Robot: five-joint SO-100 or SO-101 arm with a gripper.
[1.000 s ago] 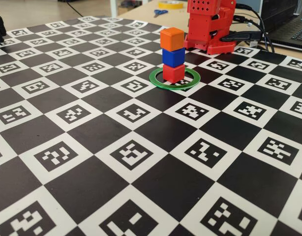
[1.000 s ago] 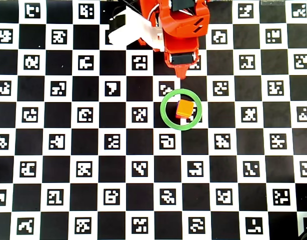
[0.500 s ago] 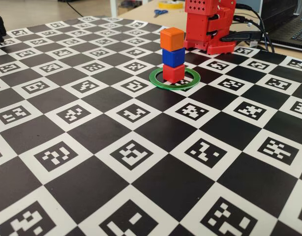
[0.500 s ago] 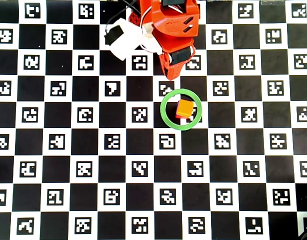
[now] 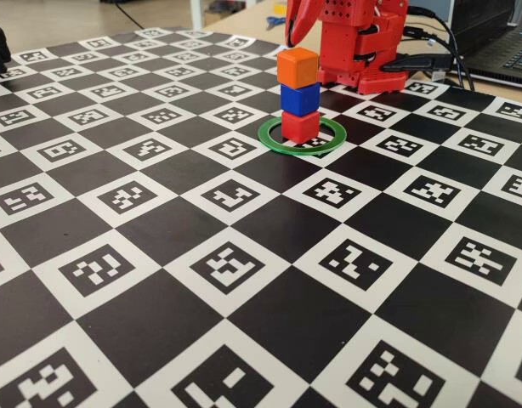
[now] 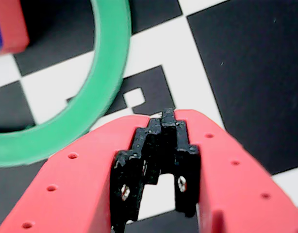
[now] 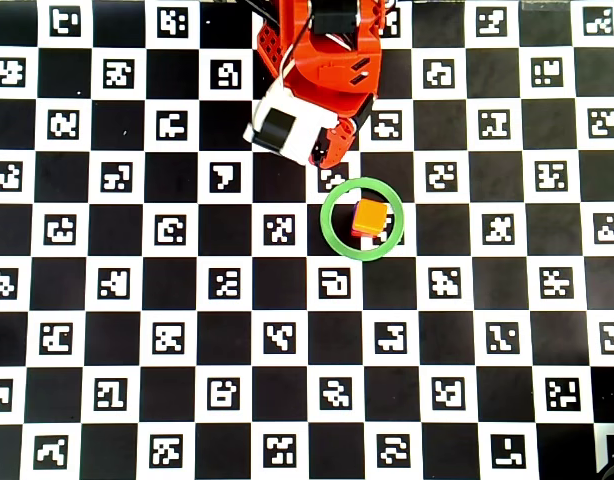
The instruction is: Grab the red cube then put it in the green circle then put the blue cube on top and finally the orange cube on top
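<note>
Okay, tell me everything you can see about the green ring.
The green ring is a thin, flat hoop of smooth plastic-looking material with an open centre, lying flat on the checkered mat. The red cube stands inside it, toward one side, carrying the blue cube and orange cube. Whether the red cube touches the ring is unclear. The wrist view shows the gripper beside the ring, not touching it.

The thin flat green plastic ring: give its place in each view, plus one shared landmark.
Fixed view: the green ring lies upper centre, around the cube stack's base.
Wrist view: it arcs across the upper left, above the closed red gripper.
Overhead view: it sits right of centre, encircling the orange cube.
Shared landmark: the red cube, at the wrist view's top-left edge.
</note>
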